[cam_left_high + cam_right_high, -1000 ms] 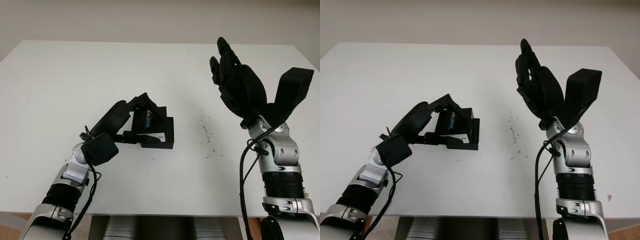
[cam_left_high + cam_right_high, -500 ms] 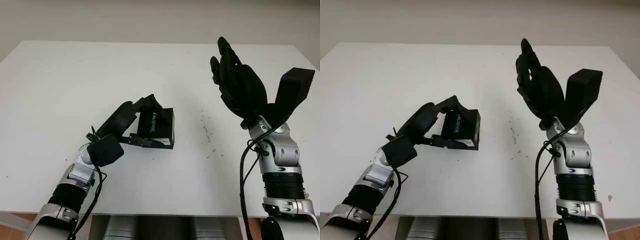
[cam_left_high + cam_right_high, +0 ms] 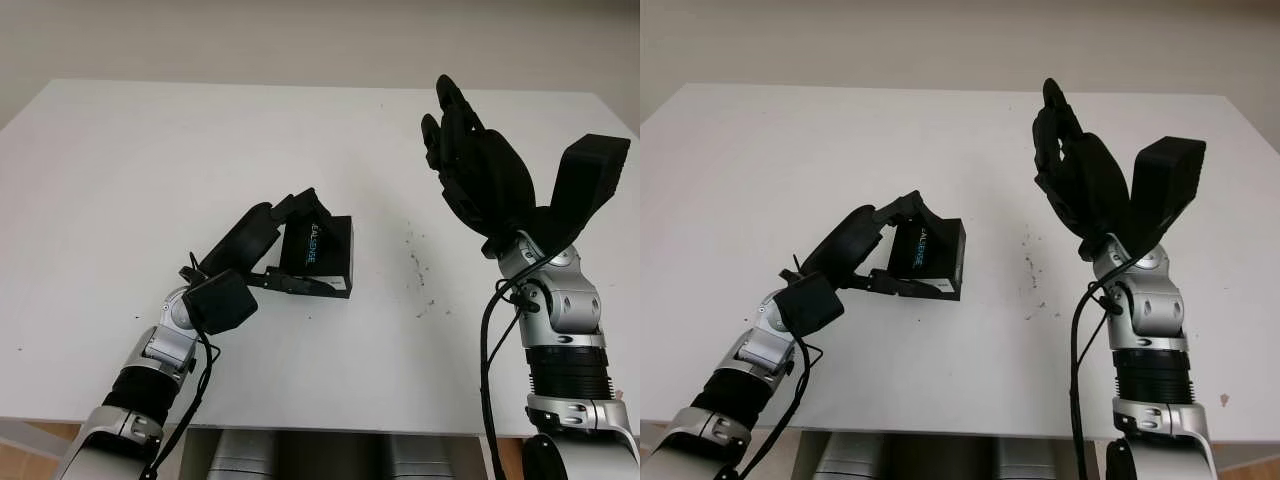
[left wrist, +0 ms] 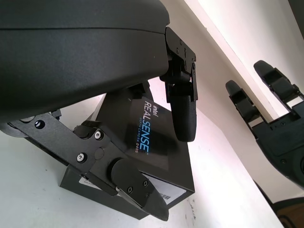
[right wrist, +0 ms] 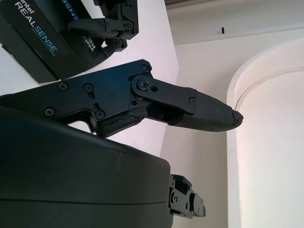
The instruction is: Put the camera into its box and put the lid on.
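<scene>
Left eye view shows a white table point(image 3: 150, 160) with a few dark specks point(image 3: 418, 270) right of centre. The box point(image 3: 322, 258) sits near the middle, black, lid on, printed top tilted up toward 9 o'clock, its long axis running roughly 12 to 6. What it holds I cannot tell. The left hand point(image 3: 268, 232) comes in from 7 o'clock and grasps the box, one finger point(image 4: 183, 111) over the lettered face, another along its near edge. The right hand point(image 3: 478, 170) is raised at 3 o'clock, released, well apart.
</scene>
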